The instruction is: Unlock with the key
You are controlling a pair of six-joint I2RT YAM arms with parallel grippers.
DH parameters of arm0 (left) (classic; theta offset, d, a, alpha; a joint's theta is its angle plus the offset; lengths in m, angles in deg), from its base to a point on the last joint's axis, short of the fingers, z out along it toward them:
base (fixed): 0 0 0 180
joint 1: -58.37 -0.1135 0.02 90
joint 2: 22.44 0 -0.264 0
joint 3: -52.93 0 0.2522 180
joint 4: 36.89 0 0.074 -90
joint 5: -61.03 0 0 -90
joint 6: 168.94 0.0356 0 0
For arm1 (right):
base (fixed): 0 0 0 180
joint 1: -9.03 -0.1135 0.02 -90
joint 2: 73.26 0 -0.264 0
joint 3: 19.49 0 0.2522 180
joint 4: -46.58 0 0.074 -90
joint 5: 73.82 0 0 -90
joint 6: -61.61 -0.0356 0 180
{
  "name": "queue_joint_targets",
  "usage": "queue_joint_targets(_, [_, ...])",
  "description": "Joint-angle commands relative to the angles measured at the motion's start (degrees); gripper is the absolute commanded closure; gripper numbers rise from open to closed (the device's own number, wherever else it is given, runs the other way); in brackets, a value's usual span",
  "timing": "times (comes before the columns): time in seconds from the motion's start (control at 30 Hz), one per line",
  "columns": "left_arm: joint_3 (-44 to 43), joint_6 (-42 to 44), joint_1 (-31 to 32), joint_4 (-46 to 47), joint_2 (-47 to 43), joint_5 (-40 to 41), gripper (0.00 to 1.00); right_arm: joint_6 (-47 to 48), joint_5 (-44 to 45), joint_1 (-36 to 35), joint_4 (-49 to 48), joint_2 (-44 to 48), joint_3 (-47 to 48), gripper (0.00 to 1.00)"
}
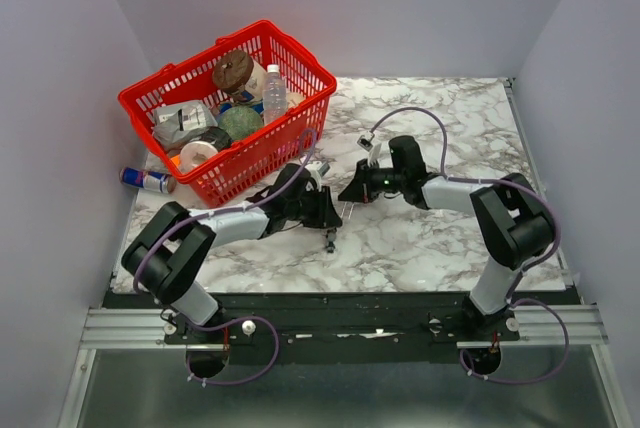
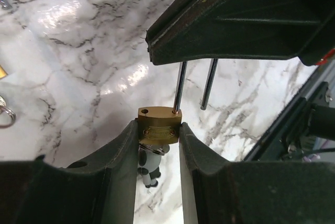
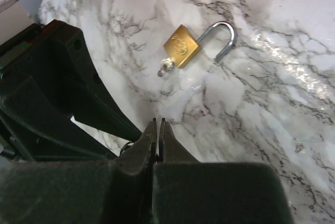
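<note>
Top external, red basket (image 1: 255, 148) holding bottle (image 1: 274, 88), left gripper (image 2: 158, 135) clamping brass padlock (image 2: 159, 122), right gripper (image 3: 158, 130) pinched closed.

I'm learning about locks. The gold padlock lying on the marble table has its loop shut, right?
Not quite. The gold padlock lying on the marble table has its loop open, not shut: one end sticks out free of the lock's body. The right wrist view shows it.

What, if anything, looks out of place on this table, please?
A blue can lies on its side just outside the red basket, while the other items sit inside it.
</note>
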Motion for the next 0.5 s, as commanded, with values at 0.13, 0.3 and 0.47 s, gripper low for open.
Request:
queue_joint_targets(0.13, [-6.83, -0.05, -0.34, 0.5, 7.57, 7.78, 1.0, -2.38, 8.01, -0.66, 4.61, -6.07, 4.7, 0.99])
queue_joint_targets(0.3, [-9.38, 0.3, -0.34, -1.95, 10.47, 12.0, 1.0, -3.17, 10.91, -0.66, 5.93, -8.45, 6.56, 0.99])
queue_joint_targets(0.47, [-11.49, 0.74, -0.25, -4.41, 12.76, 14.46, 1.0, -3.44, 13.46, -0.66, 6.11, -9.6, 7.26, 0.97])
